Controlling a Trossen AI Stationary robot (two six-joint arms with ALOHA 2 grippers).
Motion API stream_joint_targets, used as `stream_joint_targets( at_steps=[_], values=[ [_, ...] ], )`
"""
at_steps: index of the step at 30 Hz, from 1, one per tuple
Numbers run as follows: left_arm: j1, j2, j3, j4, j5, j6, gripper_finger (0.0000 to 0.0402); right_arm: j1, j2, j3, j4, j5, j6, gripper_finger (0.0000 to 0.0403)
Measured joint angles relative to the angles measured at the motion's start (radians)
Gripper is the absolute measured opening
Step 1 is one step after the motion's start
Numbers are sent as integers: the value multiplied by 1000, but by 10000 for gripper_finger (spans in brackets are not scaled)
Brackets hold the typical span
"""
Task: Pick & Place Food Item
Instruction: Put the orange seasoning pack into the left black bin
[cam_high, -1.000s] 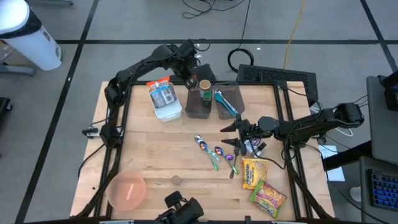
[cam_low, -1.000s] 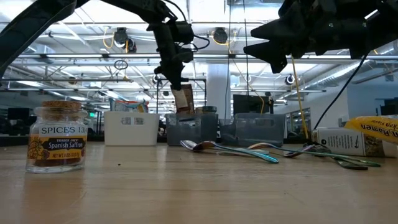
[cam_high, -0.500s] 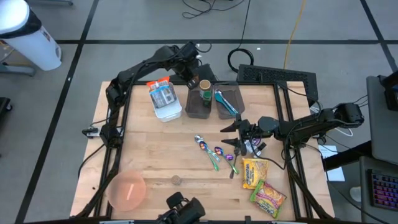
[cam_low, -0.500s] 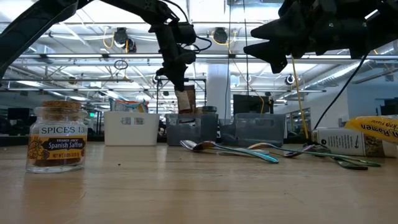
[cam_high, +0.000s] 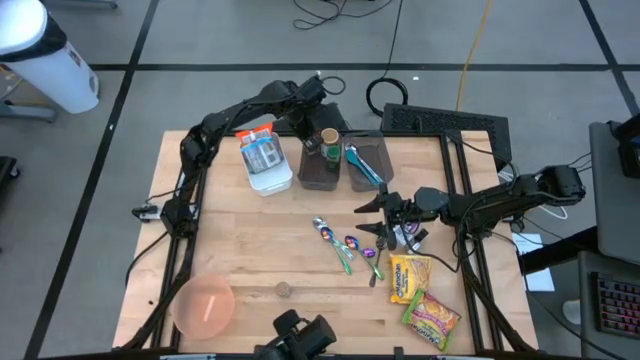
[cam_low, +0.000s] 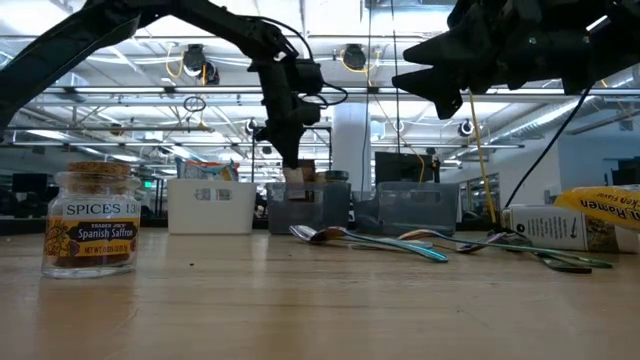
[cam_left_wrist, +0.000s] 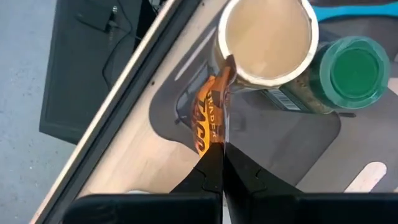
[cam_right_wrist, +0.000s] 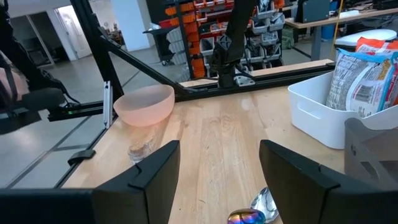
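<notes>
- Placing is the step in hand, we judge: our left hand (cam_left_wrist: 221, 155) is over the dark bin (cam_high: 322, 170) at the table's (cam_high: 250, 250) far edge, clenched on an orange food packet (cam_left_wrist: 208, 118).
- Packet hangs edge-down, partly inside the bin, just beside a paper cup (cam_left_wrist: 266, 38) and a green-lidded jar (cam_left_wrist: 354, 70) that stand there.
- Next move, as we see it: lower a little more into the free space by the bin wall, then let go without knocking the cup.
- Our right hand (cam_high: 382, 215) waits near the table's middle, fingers apart and holding nothing, above the spoons (cam_high: 345, 245); two ramen packs (cam_high: 420, 295) lie nearer the front edge.
- White bin (cam_high: 266, 162), pink bowl (cam_high: 204, 305) and spice jar (cam_low: 91, 220) are untouched.
</notes>
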Motion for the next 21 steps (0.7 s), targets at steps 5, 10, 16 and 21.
stream_joint_targets(
  at_steps=[5, 10, 16, 21],
  values=[
    [-1, 10, 0, -4, 2, 18, 0, 0, 0, 0, -7, 0, -1, 213],
    [-2, 24, 0, -1, 2, 23, 0, 0, 0, 0, -7, 0, -3, 212],
    [-2, 42, 1, 7, 0, 28, 0, 0, 0, 0, -7, 0, -3, 212],
    [-1, 46, 1, 7, 1, 30, 1, 0, 0, 0, -8, 0, -5, 212]
  ],
)
